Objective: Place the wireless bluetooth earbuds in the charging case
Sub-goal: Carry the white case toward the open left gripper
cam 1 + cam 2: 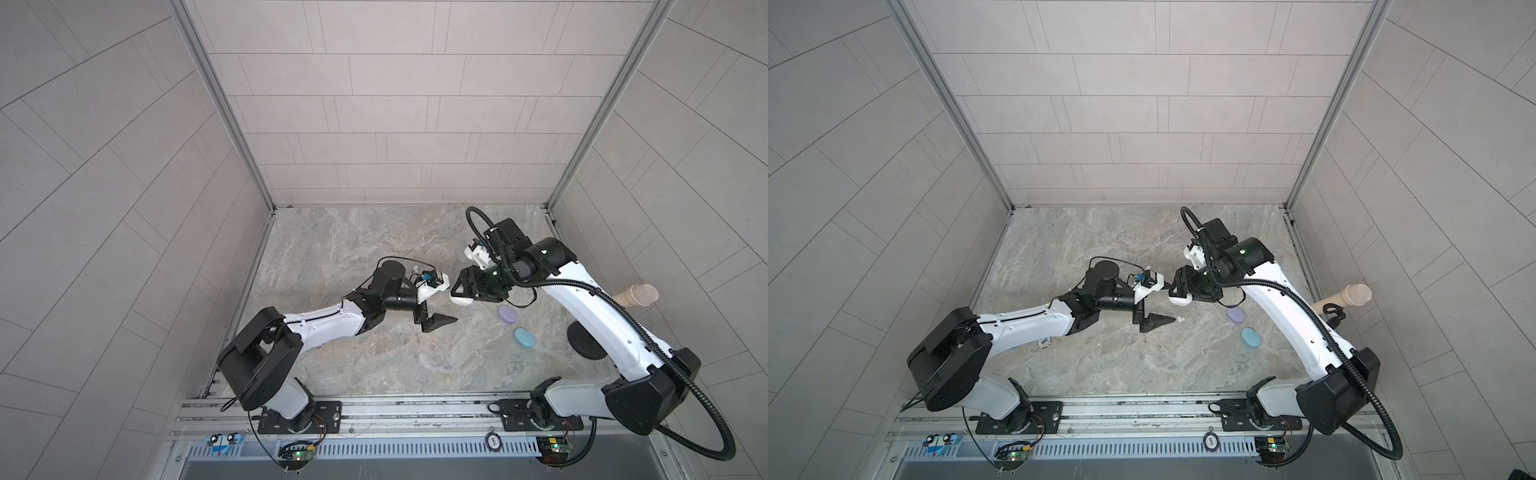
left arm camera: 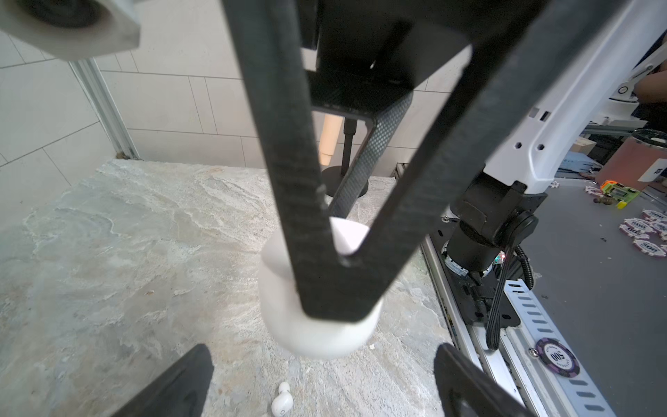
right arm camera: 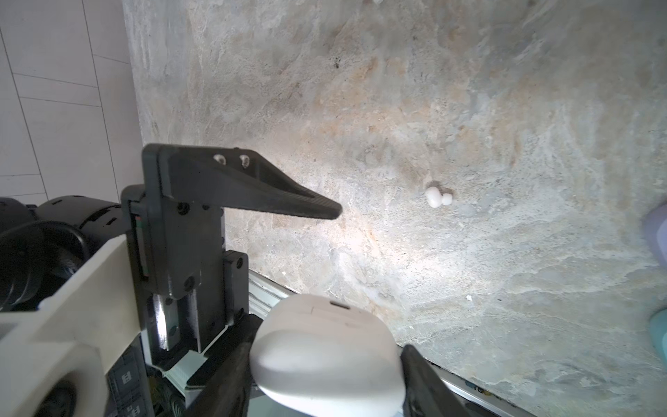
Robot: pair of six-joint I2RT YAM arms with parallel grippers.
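Left pincer (image 2: 323, 355) wide, right pincer (image 3: 326, 361) clamped.

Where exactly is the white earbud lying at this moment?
In a top view the white earbud lies on the table near the middle, left of the lilac case and, in the picture, just below the held white case.

Right gripper (image 1: 1183, 294) is clamped on the white case (image 1: 1179, 302). One white earbud (image 1: 1179, 320) lies on the table (image 1: 1100, 257) just camera-side of the white case. Lilac case (image 1: 1236, 315) and blue case (image 1: 1250, 337) lie to its right, both clear of it.

Stone-look tabletop (image 1: 332, 249), white earbud (image 3: 435, 198), lilac case (image 1: 508, 314), blue case (image 1: 524, 337)
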